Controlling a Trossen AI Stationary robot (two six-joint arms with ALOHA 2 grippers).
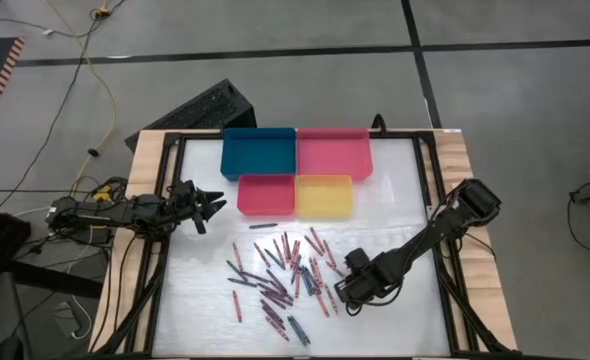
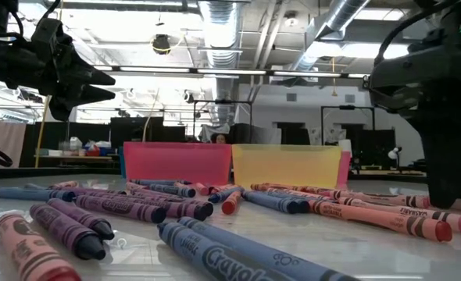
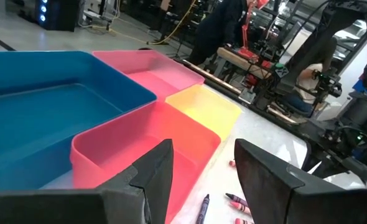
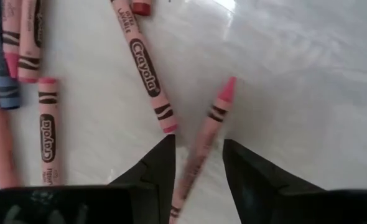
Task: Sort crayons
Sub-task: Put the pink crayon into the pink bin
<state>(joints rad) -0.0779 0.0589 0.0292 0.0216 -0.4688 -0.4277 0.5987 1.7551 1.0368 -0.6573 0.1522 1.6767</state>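
Left gripper (image 1: 215, 207) near the table's (image 1: 405, 190) left edge, just beside the red tray (image 1: 266, 195), fingers (image 3: 155, 171) partly apart, holding nothing, touching nothing. Crayons (image 1: 285, 275) scattered across the table's middle toward its near edge, long axes pointing every way. Right gripper (image 1: 350, 285) low at the pile's right side, fingers (image 4: 155, 168) partly apart, straddling one pink crayon (image 4: 205, 140) lying flat, tip pointing away from the wrist; contact not discernible.

Bright overhead light, uneven focus

Ceiling strip lights (image 2: 215, 19) flare white; glare streaks the table (image 1: 395, 200); nearest crayons (image 2: 238, 254) blur at table level; soft shadows throughout.
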